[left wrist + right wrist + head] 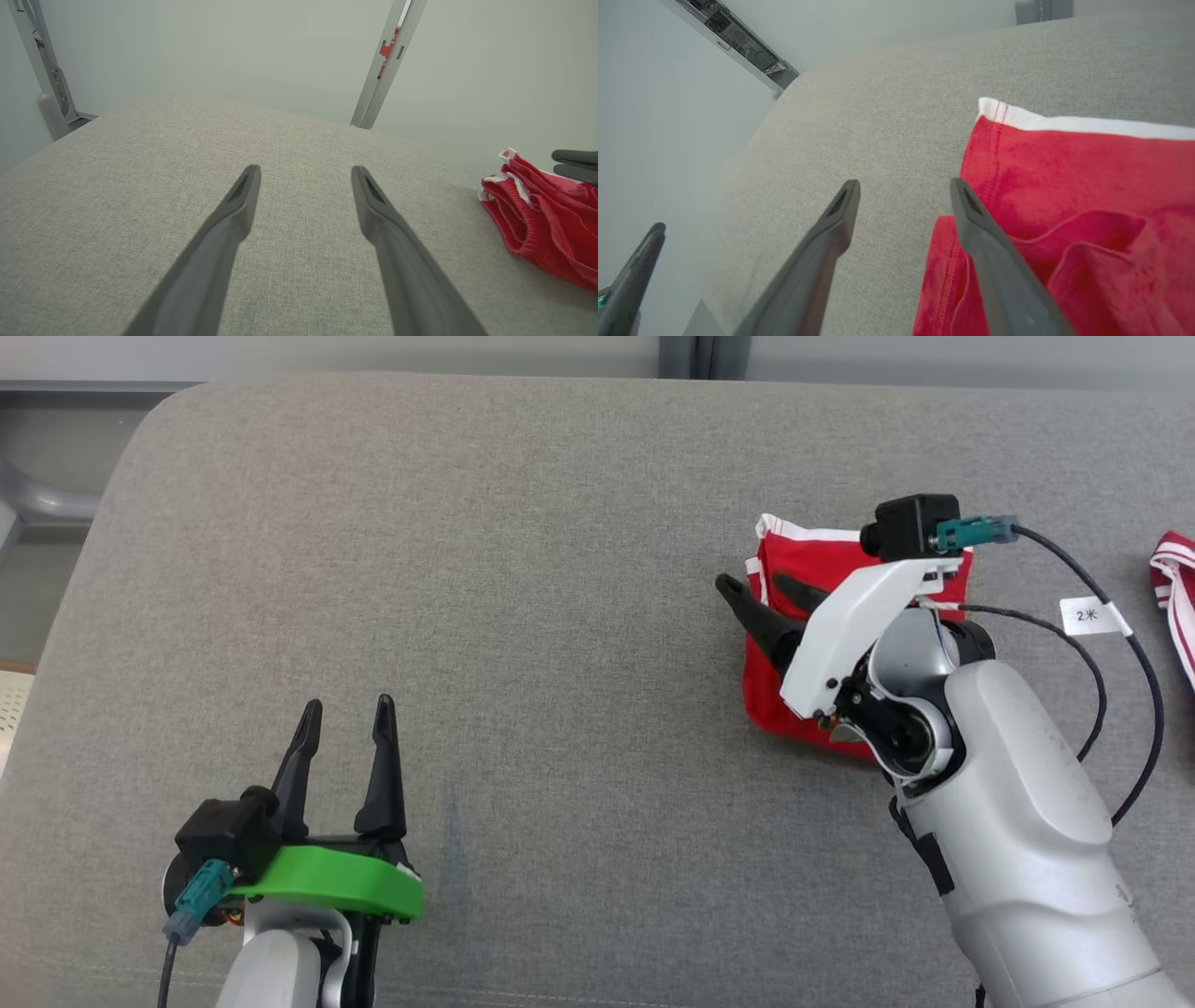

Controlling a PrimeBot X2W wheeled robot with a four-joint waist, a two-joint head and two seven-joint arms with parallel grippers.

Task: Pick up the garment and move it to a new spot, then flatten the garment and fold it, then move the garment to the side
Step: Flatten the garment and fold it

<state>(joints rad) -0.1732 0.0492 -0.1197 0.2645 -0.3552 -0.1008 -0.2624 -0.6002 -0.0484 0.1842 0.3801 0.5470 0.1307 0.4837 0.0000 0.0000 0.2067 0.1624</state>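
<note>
lying at 3 o'clock on the grey woven fabric surface [523, 569], the folded red white-trimmed garment [812, 565] sits partly under the spread right gripper [752, 583]; left gripper [348, 705] spread at 7 o'clock; pale wall [187, 46] beyond.

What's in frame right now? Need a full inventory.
padded surface: 1, grey fabric, under everything
folded garment: 1, red with white trim, right of centre on the surface
second garment: 1, red and white striped, far right edge, cut off by the frame
tag: 1, white, between the two garments
frame posts: 2, grey metal, behind the surface
left gripper: 1, dark with green mount, open, over bare surface at lower left
right gripper: 1, dark with white mount, open, at the folded garment's left edge, one side over fabric and the other over bare surface
</note>
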